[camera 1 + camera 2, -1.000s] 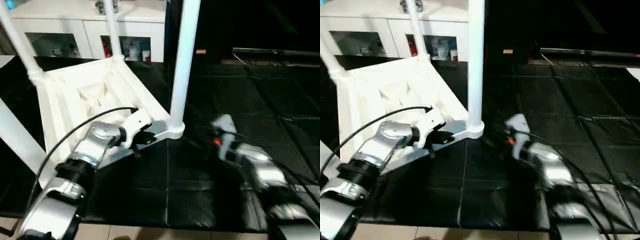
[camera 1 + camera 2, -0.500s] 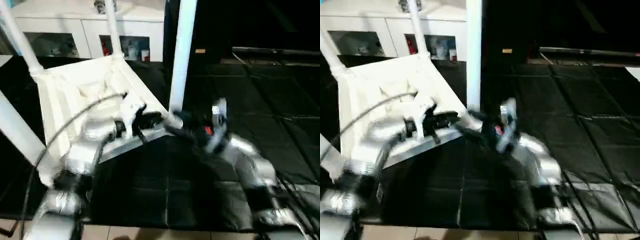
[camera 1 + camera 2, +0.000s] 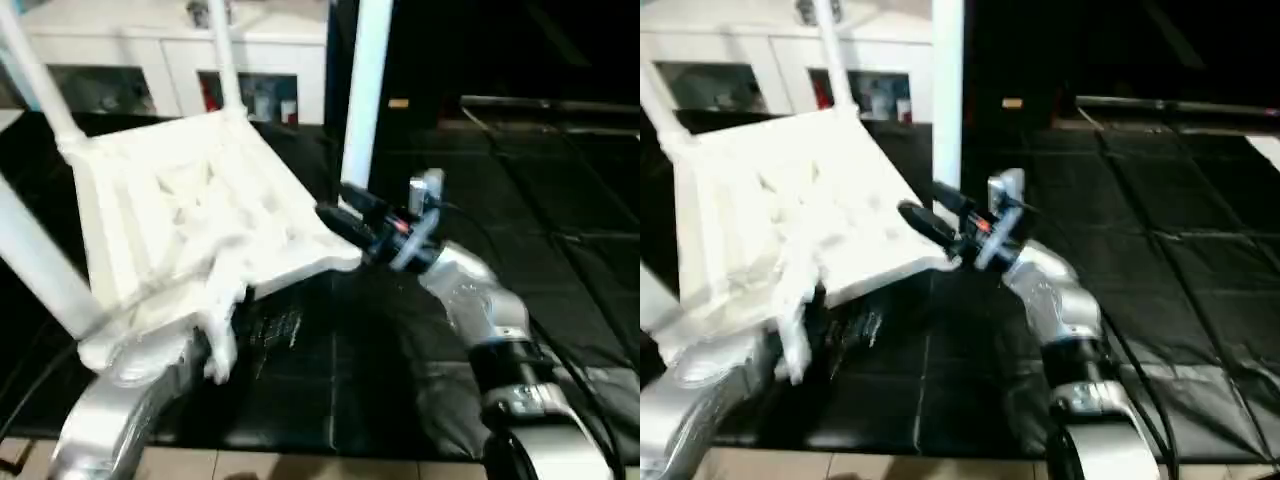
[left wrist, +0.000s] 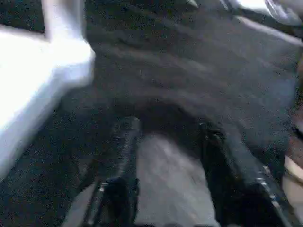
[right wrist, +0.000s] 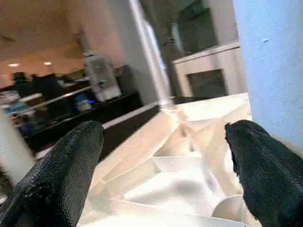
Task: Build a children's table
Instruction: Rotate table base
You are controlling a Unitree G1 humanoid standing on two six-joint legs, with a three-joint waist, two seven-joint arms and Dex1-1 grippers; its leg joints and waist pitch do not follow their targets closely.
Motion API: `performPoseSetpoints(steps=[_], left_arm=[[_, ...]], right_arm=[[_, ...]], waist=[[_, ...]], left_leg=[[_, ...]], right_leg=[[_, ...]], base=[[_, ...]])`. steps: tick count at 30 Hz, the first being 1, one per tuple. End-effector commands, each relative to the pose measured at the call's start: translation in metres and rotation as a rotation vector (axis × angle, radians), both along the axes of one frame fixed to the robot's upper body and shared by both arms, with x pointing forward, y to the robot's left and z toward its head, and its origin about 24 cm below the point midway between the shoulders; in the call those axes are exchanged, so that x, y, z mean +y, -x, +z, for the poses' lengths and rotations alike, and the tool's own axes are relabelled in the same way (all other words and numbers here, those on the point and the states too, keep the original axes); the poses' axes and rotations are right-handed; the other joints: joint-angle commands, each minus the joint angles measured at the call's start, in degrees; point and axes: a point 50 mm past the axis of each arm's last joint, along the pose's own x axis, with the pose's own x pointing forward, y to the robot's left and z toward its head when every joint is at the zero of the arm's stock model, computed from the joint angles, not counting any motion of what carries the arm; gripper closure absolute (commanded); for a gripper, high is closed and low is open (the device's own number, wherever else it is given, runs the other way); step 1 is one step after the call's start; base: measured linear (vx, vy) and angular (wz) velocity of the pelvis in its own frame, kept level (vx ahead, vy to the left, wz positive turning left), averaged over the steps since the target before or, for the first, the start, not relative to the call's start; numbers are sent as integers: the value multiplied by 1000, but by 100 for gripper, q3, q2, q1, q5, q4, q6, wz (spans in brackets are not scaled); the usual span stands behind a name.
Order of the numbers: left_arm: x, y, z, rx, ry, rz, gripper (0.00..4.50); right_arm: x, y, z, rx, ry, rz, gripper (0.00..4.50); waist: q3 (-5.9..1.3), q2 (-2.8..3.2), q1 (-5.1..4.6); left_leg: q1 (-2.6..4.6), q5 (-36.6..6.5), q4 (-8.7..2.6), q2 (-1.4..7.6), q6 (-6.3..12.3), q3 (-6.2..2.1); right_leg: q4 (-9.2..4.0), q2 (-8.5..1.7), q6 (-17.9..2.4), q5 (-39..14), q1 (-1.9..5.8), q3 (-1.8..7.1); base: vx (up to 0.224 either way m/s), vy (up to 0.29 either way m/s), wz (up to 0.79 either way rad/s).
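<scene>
The children's table (image 3: pixel 190 200) is smooth white plastic with a ribbed underside. The black floor mat (image 3: pixel 540 240) near the right claw (image 3: pixel 335 208) looks slightly glossy and quilted. Forearms are brushed silver metal.

Right gripper (image 3: pixel 338 205), jaws spread, meets upturned children's table (image 3: pixel 180 220).

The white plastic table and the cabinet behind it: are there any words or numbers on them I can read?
None can be read.
White plastic upside-down table: plain, no writing.
White glass-door cabinet: coloured things behind its glass, too blurred to read.
Right claw: a small red-orange spot beside it, not letters.
</scene>
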Motion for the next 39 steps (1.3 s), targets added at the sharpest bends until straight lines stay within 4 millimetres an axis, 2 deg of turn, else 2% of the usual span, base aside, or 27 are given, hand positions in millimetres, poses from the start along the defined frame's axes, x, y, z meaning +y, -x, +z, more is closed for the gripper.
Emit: performPoseSetpoints(steps=[1,2,3,4,5,7,8,10,12,13,15,16,17,18,19,21,22,23,24,26,27,29,31,32,34,35,39], left_arm=[[14,10,8,16,-15,1,218],[22,16,8,38,-33,5,194],[23,17,8,42,-36,6,191],[28,20,8,54,-46,7,191],[33,24,9,69,-57,11,190],[59,43,8,149,-117,37,167],[66,51,9,180,-132,36,147],[80,64,10,239,-157,47,146],[98,72,18,265,-186,97,123],[105,73,22,268,-195,118,110],[124,77,33,272,-219,171,100],[133,78,37,272,-233,194,100],[138,78,41,273,-242,208,77],[152,74,50,228,-272,260,66],[156,73,53,214,-279,272,61],[165,65,61,154,-294,317,50],[166,64,62,147,-295,322,35],[169,60,65,118,-296,342,24],[170,49,75,45,-272,355,17],[165,42,80,14,-231,331,12],[163,40,81,10,-218,320,2],[150,33,81,10,-163,250,2],[140,25,79,6,-131,203,2],[131,18,76,5,-114,165,2],[125,14,73,5,-108,145,2],[117,7,69,-6,-99,132,2],[99,-11,63,-32,-72,124,2]], right_arm=[[-10,-12,-3,37,30,-139,0],[-13,-17,-4,56,52,-197,0],[-13,-18,-4,59,57,-207,0],[-15,-21,-5,70,73,-243,0],[-16,-23,-5,73,79,-262,0],[-22,-28,-8,91,108,-357,0],[-24,-29,-10,100,111,-379,0],[-26,-28,-12,106,121,-386,0],[-27,-25,-16,97,142,-351,0],[-27,-23,-18,93,147,-328,0],[-28,-17,-22,76,164,-266,0],[-29,-14,-24,72,172,-235,0],[-29,-13,-25,69,177,-218,0],[-30,-5,-30,57,206,-150,0],[-30,-4,-31,55,214,-132,0],[-29,2,-36,52,239,-71,0],[-29,3,-37,52,244,-64,0],[-29,5,-40,53,269,-39,0],[-26,13,-53,64,362,16,0],[-25,15,-61,74,420,9,0],[-24,15,-63,79,432,1,0],[-20,14,-69,96,470,-43,0],[-16,13,-71,99,493,-62,0],[-11,13,-72,100,505,-74,0],[-8,12,-73,101,514,-82,0],[-4,12,-75,101,541,-94,0],[4,10,-82,129,583,-149,0]], waist=[[-287,16,-27],[-261,19,-62],[-257,14,-61],[-243,38,-65],[-218,41,-69],[-208,39,-101],[-192,43,-122],[-177,25,-136],[-172,-12,-155],[-173,-2,-147],[-165,-27,-146],[-159,-34,-143],[-161,-35,-138],[-166,-26,-138],[-178,-15,-112],[-189,25,-103],[-202,8,-76],[-203,11,-81],[-235,106,-51],[-238,76,-33],[-251,81,-33],[-261,92,-33],[-267,91,-31],[-269,121,-33],[-270,111,-15],[-276,121,-11],[-276,125,11]], left_leg=[[73,-1875,-440,185,29,-76],[87,-2012,-437,165,10,-84],[99,-2063,-437,168,-6,-84],[159,-2222,-425,153,-28,-78],[156,-2339,-438,152,-63,-94],[124,-2507,-464,161,-94,-124],[132,-2604,-465,150,-95,-125],[142,-2667,-467,144,-91,-125],[128,-2722,-478,150,-79,-128],[151,-2735,-470,151,-83,-124],[103,-2570,-482,146,-11,-124],[112,-2572,-484,150,-4,-131],[119,-2551,-488,157,8,-131],[113,-2542,-495,162,6,-137],[129,-2526,-489,151,37,-122],[108,-2455,-506,173,24,-133],[132,-2376,-494,191,20,-107],[81,-2315,-515,200,19,-126],[110,-2320,-500,197,-6,-124],[131,-2202,-476,185,-32,-80],[95,-2103,-480,196,-62,-94],[104,-2070,-473,199,-116,-85],[105,-2059,-470,196,-145,-85],[103,-2035,-454,187,-161,-77],[129,-2084,-448,191,-166,-73],[116,-2075,-450,192,-180,-82],[148,-2237,-431,183,-253,-88]], right_leg=[[-565,-452,-556,-2923,212,352],[-575,-437,-542,-3085,192,344],[-592,-448,-517,-3181,182,341],[-632,-422,-441,-3334,141,335],[-633,-424,-415,-3377,133,334],[-617,-428,-379,-3403,150,326],[-631,-415,-339,-3453,133,328],[-635,-405,-321,-3482,118,337],[-636,-397,-303,-3491,127,341],[-633,-401,-316,-3477,113,349],[-634,-410,-367,-3362,151,371],[-631,-407,-387,-3358,148,368],[-618,-404,-413,-3291,148,381],[-604,-401,-443,-3244,154,381],[-614,-377,-434,-3144,152,382],[-562,-385,-564,-2912,181,393],[-547,-390,-635,-2715,165,413],[-496,-388,-724,-2577,215,401],[-478,-383,-749,-2487,209,399],[-463,-374,-919,-2164,191,410],[-416,-399,-1024,-1999,238,413],[-393,-391,-1108,-1888,234,413],[-386,-398,-1124,-1879,246,418],[-378,-395,-1138,-1788,244,424],[-390,-407,-1118,-1868,237,428],[-382,-410,-1111,-1887,254,426],[-408,-421,-1033,-2097,234,433]], base=[[0,0,0],[0,0,0],[0,0,0],[0,0,0],[0,0,0],[0,0,0],[0,0,0],[0,0,0],[0,0,0],[0,0,0],[0,0,0],[0,0,0],[0,0,0],[0,0,0],[0,0,0],[0,0,0],[0,0,0],[0,0,0],[0,0,0],[0,0,0],[0,0,0],[0,0,0],[0,0,0],[0,0,0],[0,0,0],[0,0,0],[0,0,0]])
